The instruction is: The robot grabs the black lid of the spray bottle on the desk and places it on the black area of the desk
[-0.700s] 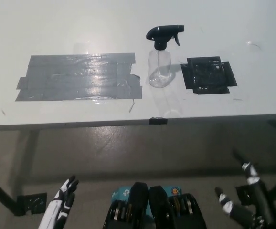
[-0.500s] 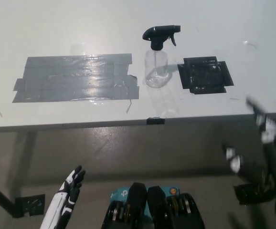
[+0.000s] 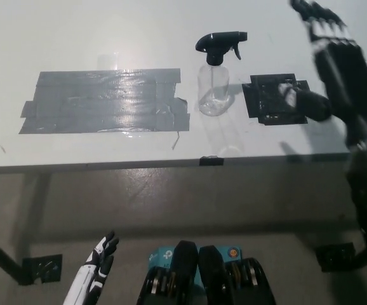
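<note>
A clear spray bottle (image 3: 213, 92) stands upright on the white desk (image 3: 171, 25), topped by its black trigger lid (image 3: 219, 46). Just right of it lies a black taped patch (image 3: 277, 99). My black right hand (image 3: 336, 57) hovers open above the desk's right side, fingers spread, its thumb over the black patch's right edge, well right of the bottle. My white left hand (image 3: 96, 272) rests open at the lower left, below the desk edge.
A wide grey taped area (image 3: 104, 101) covers the desk to the left of the bottle. The desk's front edge (image 3: 171, 164) runs across the middle, with the floor and a dark desk leg (image 3: 6, 264) below.
My right arm has risen from the lower right, below the desk edge, up over the desk's right side beside the black patch. The left hand has barely moved.
</note>
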